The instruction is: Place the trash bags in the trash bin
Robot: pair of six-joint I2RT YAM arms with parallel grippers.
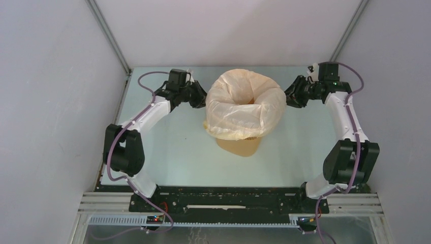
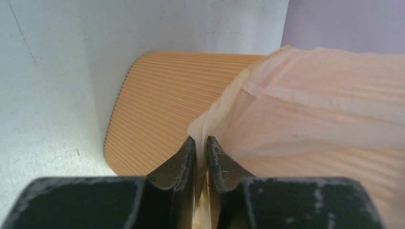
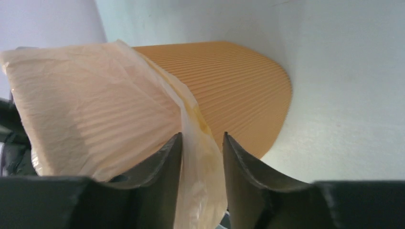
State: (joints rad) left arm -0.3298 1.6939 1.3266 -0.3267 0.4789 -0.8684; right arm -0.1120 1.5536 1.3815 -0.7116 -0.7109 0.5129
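The orange-tan ribbed trash bin (image 1: 239, 146) stands mid-table. A pale translucent trash bag (image 1: 244, 104) lines it and is folded out over the rim. My left gripper (image 1: 201, 99) is at the bin's left side. In the left wrist view its jaws (image 2: 201, 139) stand nearly together, with the bag's (image 2: 310, 105) folded edge pinched between them beside the bin wall (image 2: 162, 105). My right gripper (image 1: 291, 96) is at the bin's right side. In the right wrist view its jaws (image 3: 202, 135) stand apart, and the bag's (image 3: 95, 105) edge hangs loosely between them in front of the bin wall (image 3: 239, 90).
The pale green table (image 1: 167, 152) is enclosed by grey walls at the left, right and back. The arms' black base rail (image 1: 223, 201) runs along the near edge.
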